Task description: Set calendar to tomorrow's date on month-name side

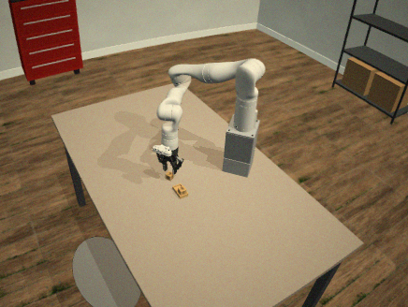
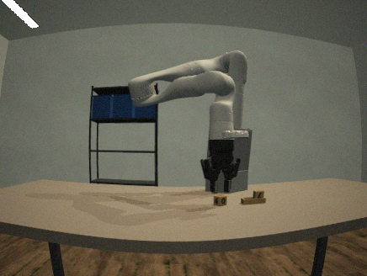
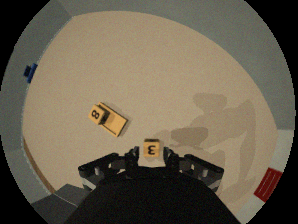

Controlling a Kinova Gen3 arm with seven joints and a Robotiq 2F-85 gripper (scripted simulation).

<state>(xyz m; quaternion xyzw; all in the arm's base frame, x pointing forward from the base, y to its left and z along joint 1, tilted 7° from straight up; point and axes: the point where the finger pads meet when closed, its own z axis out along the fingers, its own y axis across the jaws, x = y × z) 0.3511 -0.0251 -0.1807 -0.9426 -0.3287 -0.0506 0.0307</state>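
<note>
A loose wooden date cube [image 1: 168,175] stands on the table outside the tray; it also shows in the exterior view [image 2: 220,200] and in the wrist view [image 3: 150,149]. The small wooden tray [image 1: 176,191] lies flat a little to its side, with the other cube [image 2: 258,193] standing in it. The tray also shows in the wrist view [image 3: 108,119]. My gripper [image 2: 220,186] points straight down, just above the loose cube. Its fingers are partly open, with nothing between them. The fingertips straddle the cube's position from above and do not touch it.
The arm's grey base block [image 1: 240,152] stands on the table behind the cubes. A round grey stool [image 1: 104,271] is at the table's front left corner. A black shelf [image 2: 123,135] stands beyond the table.
</note>
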